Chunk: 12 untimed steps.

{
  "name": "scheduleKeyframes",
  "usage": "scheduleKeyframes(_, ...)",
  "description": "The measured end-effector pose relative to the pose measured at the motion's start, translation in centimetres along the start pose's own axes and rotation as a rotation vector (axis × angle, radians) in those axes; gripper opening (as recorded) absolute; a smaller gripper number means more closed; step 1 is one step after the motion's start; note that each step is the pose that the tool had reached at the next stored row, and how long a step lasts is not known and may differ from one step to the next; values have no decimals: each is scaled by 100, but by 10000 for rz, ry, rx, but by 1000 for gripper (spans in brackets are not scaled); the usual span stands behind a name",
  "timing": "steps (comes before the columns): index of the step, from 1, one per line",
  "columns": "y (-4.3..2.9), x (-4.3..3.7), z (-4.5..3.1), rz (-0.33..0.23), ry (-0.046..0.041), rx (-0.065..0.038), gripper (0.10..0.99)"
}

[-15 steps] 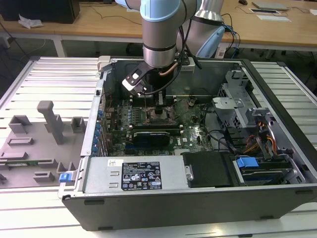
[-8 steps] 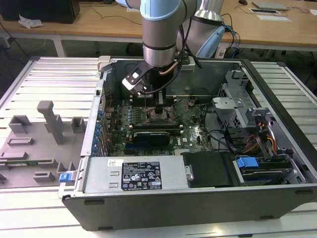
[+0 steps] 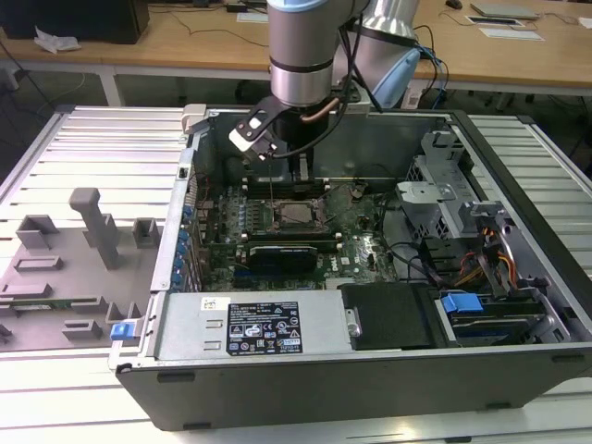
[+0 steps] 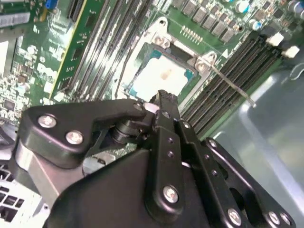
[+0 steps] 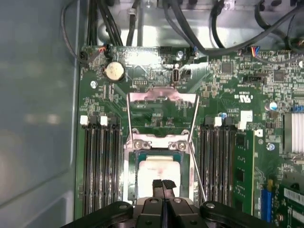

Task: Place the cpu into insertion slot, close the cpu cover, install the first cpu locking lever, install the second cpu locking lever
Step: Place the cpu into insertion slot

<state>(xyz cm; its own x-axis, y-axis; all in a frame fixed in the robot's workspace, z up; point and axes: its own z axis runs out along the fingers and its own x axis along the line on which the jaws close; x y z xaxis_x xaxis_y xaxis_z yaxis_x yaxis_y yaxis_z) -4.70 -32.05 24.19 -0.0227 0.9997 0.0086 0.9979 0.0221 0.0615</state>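
The cpu (image 5: 159, 170) lies in the insertion slot (image 5: 129, 175) on the green motherboard, its pale metal top facing up; in the second wrist view the cpu (image 4: 164, 76) sits inside the grey rim of the insertion slot (image 4: 153, 35). The cpu cover (image 5: 163, 98) is swung open, hinged back from the slot, with board showing through its window. A thin locking lever (image 5: 197, 164) stands released beside the slot, also seen as a locking lever (image 4: 232, 85) in the second wrist view. My gripper (image 5: 162, 186) hovers just above the cpu, fingers shut together with nothing between them. In the exterior view the gripper (image 3: 298, 176) hangs over the slot (image 3: 294, 215).
Long black memory slots (image 5: 99, 166) flank the socket on both sides. Cables (image 5: 190, 28) cross the case wall beyond the board. The open computer case (image 3: 305, 370) lies on a slatted metal table, with a grey fixture tray (image 3: 65, 268) at the exterior view's left.
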Motion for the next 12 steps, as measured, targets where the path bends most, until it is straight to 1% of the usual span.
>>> scheduleKeyframes(1,14,-1,0,-2,-1,1,106)
scheduleKeyframes(4,17,0,-17,3,-1,1,106)
scheduleKeyframes(6,23,0,-102,2,0,-1,106)
scheduleKeyframes(7,27,1,-167,1,-2,0,106)
scheduleKeyframes(8,28,1,-191,2,-2,0,106)
scheduleKeyframes(9,29,1,-206,2,-3,1,106)
scheduleKeyframes(12,29,2,-207,2,0,-1,106)
